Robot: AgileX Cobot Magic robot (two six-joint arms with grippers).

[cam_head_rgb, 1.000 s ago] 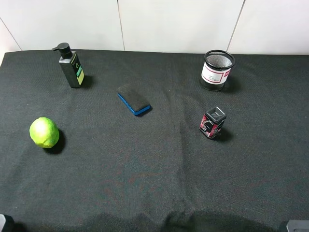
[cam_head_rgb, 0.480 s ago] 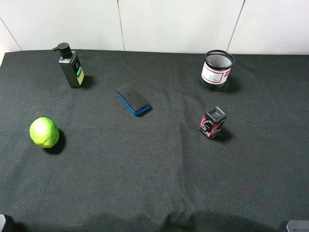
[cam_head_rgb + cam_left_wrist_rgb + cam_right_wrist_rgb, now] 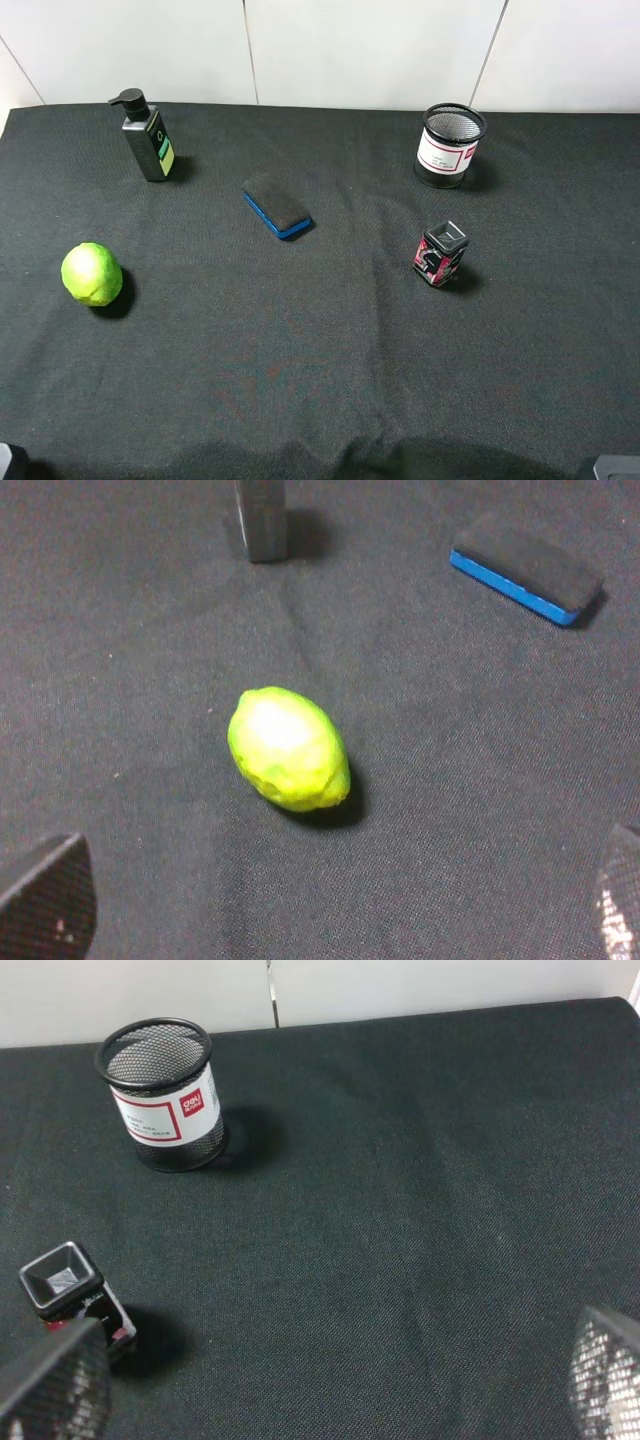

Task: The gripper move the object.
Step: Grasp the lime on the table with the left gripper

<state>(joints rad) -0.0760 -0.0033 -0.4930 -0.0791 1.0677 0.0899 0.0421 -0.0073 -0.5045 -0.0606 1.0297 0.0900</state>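
Black woven cloth covers your worktop; bumpy oval lime-green fruit sits nr left edge. L gripper & R gripper both spread wide.

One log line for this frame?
stage: pre-grasp | left pincer: open, clear of green fruit | right pincer: open, empty | fruit: on cloth, untouched

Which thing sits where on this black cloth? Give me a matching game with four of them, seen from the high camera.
Things:
1. green fruit
2. pump bottle
3. mesh cup
4. eraser

Places:
a. back right, close to the wall
b. around the middle, lying flat
c. back left, standing upright
d. front left, on its own

Pairs: 1-d, 2-c, 3-a, 4-b
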